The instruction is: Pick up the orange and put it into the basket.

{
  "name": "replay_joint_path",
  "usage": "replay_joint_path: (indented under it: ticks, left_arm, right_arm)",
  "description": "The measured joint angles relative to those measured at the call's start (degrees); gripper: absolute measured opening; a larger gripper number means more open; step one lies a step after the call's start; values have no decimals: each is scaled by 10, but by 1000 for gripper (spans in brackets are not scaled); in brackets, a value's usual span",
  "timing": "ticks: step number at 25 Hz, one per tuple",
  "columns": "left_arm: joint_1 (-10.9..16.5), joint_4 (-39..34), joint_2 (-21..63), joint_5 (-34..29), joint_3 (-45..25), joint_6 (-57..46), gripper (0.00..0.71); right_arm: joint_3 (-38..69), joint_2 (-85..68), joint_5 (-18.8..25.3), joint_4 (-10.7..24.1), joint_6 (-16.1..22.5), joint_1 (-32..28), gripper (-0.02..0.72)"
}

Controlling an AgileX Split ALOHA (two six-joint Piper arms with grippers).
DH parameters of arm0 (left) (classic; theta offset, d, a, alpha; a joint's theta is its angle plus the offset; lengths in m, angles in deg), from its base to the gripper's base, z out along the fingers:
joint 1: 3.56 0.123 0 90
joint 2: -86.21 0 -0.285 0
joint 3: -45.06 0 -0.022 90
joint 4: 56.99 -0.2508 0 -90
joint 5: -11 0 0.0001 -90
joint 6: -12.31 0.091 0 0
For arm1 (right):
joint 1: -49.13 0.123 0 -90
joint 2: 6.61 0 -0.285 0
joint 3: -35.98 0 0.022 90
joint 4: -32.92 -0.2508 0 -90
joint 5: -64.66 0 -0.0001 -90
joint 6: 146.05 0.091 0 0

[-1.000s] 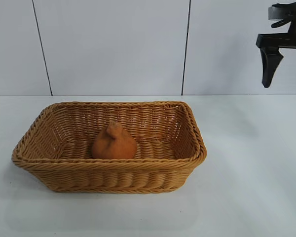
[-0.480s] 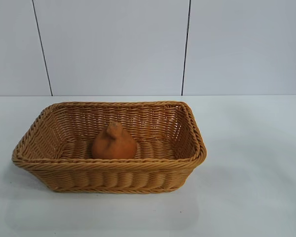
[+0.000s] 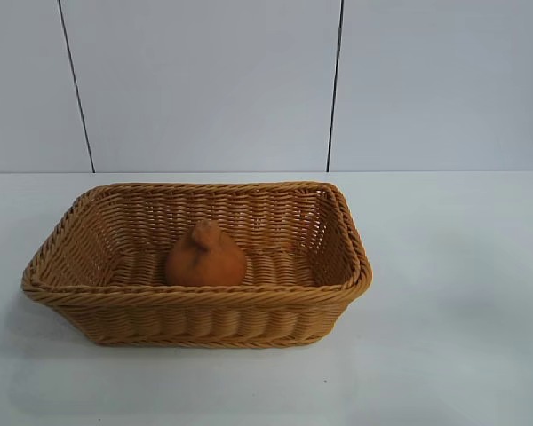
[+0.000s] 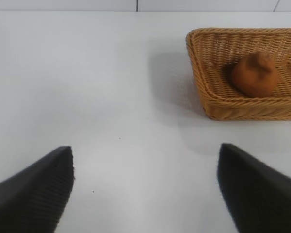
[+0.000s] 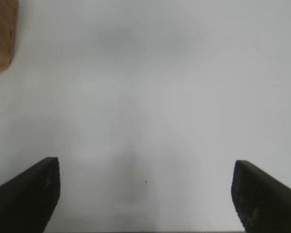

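The orange (image 3: 206,256) sits on the floor of the basket (image 3: 195,302), knob up, nearer its front wall. The basket rests on the white counter (image 3: 453,293). My left hand (image 4: 145,189) hangs over bare counter well apart from the basket, fingers spread and empty. My right hand (image 5: 145,194) is likewise spread wide, holding nothing.

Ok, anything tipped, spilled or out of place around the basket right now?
Nothing stands out. The orange sits inside the basket, knob up, and the basket stands flat on the table, undamaged. Both grippers are open and empty, away from the basket.
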Motion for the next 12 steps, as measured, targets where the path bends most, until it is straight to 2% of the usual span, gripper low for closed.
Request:
replay_joint_path:
  ticks: [4, 12]
  left_arm:
    - [0, 0, 0, 0, 0, 0, 581]
    - [0, 0, 0, 0, 0, 0, 581]
  right_arm:
    - [0, -67, 1, 0, 0, 0, 661]
    - [0, -74, 1, -2, 0, 0, 661]
